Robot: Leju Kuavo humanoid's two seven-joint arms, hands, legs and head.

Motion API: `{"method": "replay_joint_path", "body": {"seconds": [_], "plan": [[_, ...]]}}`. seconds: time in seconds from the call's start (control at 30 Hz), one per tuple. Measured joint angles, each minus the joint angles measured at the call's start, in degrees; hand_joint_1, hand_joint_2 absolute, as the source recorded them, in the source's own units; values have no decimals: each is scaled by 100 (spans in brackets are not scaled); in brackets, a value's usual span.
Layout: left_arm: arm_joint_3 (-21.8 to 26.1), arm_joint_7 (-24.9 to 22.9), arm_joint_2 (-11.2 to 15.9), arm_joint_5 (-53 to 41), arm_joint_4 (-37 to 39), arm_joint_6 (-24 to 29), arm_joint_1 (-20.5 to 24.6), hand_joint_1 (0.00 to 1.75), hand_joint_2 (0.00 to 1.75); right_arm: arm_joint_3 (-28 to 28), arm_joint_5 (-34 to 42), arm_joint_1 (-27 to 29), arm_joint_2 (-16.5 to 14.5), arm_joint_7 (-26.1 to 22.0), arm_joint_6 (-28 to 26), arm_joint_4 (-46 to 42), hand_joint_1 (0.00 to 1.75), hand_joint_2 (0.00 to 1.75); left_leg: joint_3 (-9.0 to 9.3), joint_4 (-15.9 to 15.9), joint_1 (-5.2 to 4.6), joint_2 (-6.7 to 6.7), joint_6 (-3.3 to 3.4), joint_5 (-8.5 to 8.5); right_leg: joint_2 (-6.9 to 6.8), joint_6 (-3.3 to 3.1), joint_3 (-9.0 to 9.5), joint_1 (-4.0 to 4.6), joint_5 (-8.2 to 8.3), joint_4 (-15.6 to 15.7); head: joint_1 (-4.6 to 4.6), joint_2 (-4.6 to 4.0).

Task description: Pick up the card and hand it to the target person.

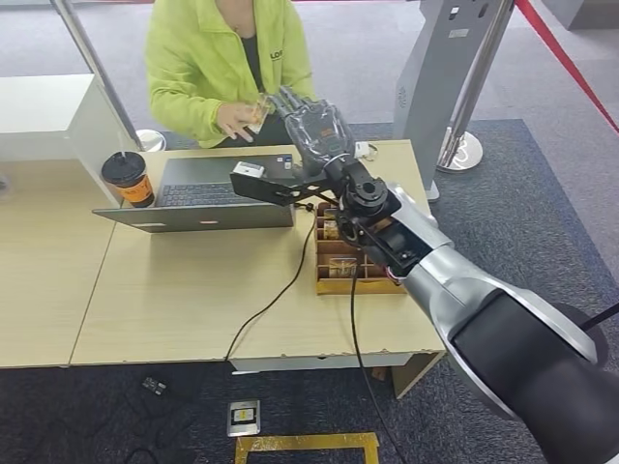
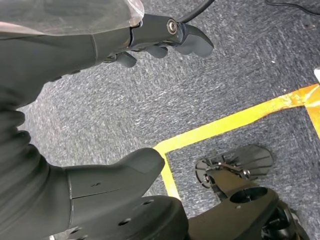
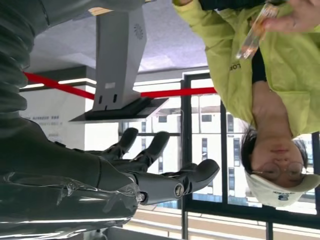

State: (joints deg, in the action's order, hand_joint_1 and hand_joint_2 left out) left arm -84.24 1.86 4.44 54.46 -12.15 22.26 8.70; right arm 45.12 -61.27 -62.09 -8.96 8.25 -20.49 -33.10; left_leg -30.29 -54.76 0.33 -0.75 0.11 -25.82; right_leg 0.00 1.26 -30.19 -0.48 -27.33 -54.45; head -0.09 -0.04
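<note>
Card (image 1: 257, 113) sits in the person's hand (image 1: 235, 121) beyond the laptop (image 1: 200, 198), just beside the right hand (image 1: 312, 121), whose fingers (image 3: 166, 142) are spread and hold nothing. Left hand (image 2: 75, 125) hangs released over carpet. Pulling the right arm back low could, I judge, snag the card box (image 1: 343, 259) or laptop

My right hand (image 1: 310, 121) is dark matt plastic under a glossy clear film; my right forearm (image 1: 467, 285) is smooth satin silver metal. The card (image 1: 257, 114) in the person's hand (image 1: 235, 121) looks glossy and see-through. Jacket (image 1: 186, 68) is matt lime cloth. Desk (image 1: 183, 290) is pale wood laminate, smooth. Carpet (image 2: 113, 110) is rough grey weave with shiny yellow tape (image 2: 234, 120). My left hand (image 2: 94, 195) is matt dark plastic.
</note>
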Motion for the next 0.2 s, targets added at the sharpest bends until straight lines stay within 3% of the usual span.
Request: {"method": "replay_joint_path", "body": {"seconds": [0.2], "plan": [[2, 0, 26, 34, 0, -10, -46, 0, 175, -92, 86, 799, 725, 320, 258, -1228, 0, 175, 2, -3, -1, -1, 1, -1, -1, 1, 3, 0, 0, 5, 5, 0]]}}
